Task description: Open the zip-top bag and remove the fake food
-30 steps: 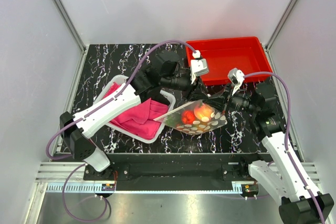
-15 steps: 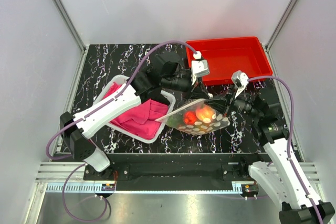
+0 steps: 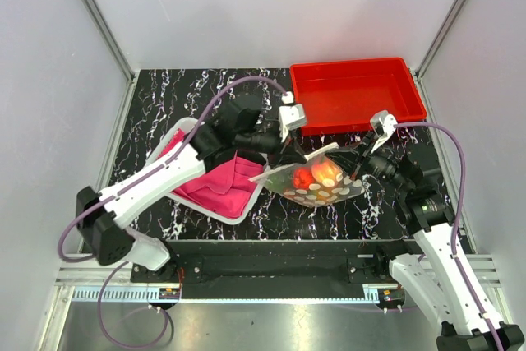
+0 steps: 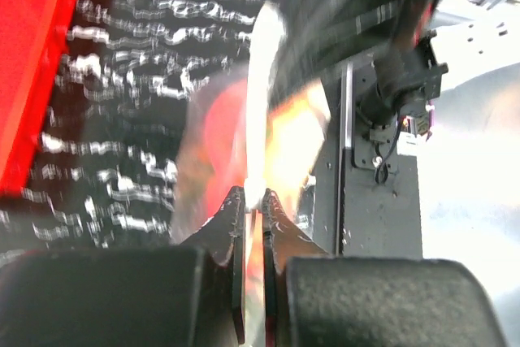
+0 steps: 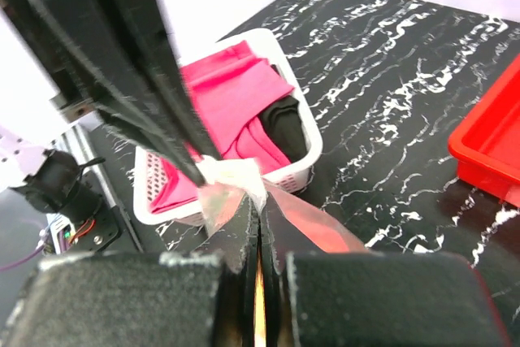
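Note:
The zip-top bag point(image 3: 320, 180), clear with pale dots, hangs stretched above the table between both grippers. Red and peach-orange fake food point(image 3: 316, 173) shows through it. My left gripper point(image 3: 299, 154) is shut on the bag's white zip strip point(image 4: 260, 103) at the upper left edge. In the left wrist view the jaws point(image 4: 250, 194) pinch the strip, with the food a red-orange blur point(image 4: 218, 136) behind. My right gripper point(image 3: 355, 168) is shut on the bag's right side. Its wrist view shows the jaws point(image 5: 258, 206) closed on clear film point(image 5: 321, 229), with the left gripper's fingers point(image 5: 150, 79) opposite.
A white mesh basket point(image 3: 246, 213) with pink cloth point(image 3: 215, 180) stands at the left, just beside the bag, and shows in the right wrist view point(image 5: 313, 152). A red tray point(image 3: 357, 92) sits at the back right, also in the left wrist view point(image 4: 32, 62).
The left gripper has shut on the bag's zip strip and moved left and toward the near edge. The right gripper has shifted slightly right, still shut on the bag.

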